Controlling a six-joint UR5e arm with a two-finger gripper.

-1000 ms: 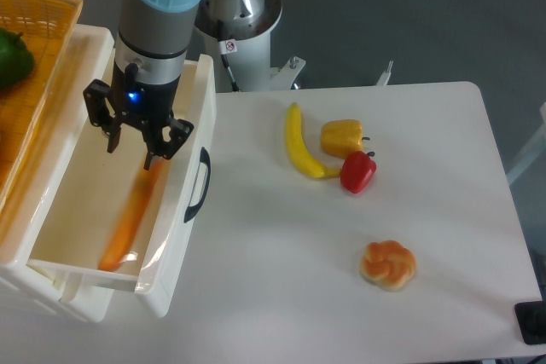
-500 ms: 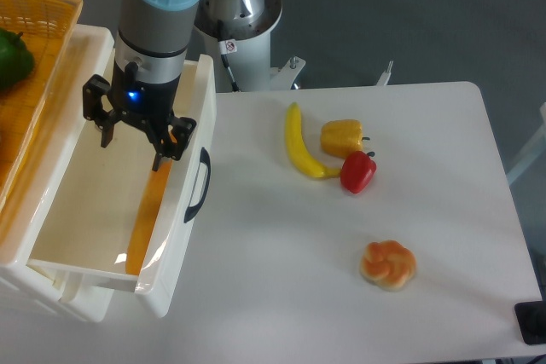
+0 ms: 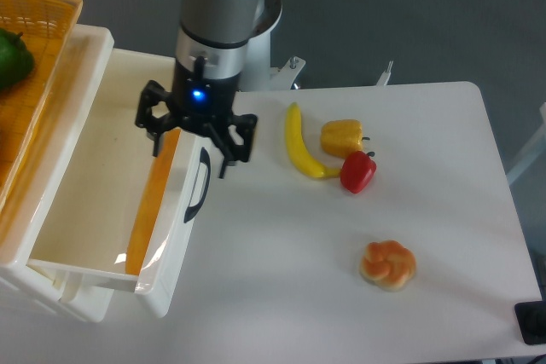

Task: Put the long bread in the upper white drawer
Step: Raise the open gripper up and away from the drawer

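Note:
The long bread (image 3: 149, 204), a slim orange-brown loaf, lies inside the upper white drawer (image 3: 64, 210) along its right wall, running from back to front. The drawer is pulled open, with a black curved handle (image 3: 198, 186) on its front. My gripper (image 3: 193, 141) hangs open and empty above the drawer's front right rim, over the handle. It holds nothing.
An orange woven basket (image 3: 38, 14) with a green item (image 3: 13, 57) sits at the far left. On the table are a yellow banana (image 3: 299, 142), a yellow pepper (image 3: 341, 136), a red pepper (image 3: 357, 171) and a round golden bun (image 3: 388, 264).
My gripper has moved right, from over the drawer's inside to above its front rim. The long bread lies where it lay half a second ago.

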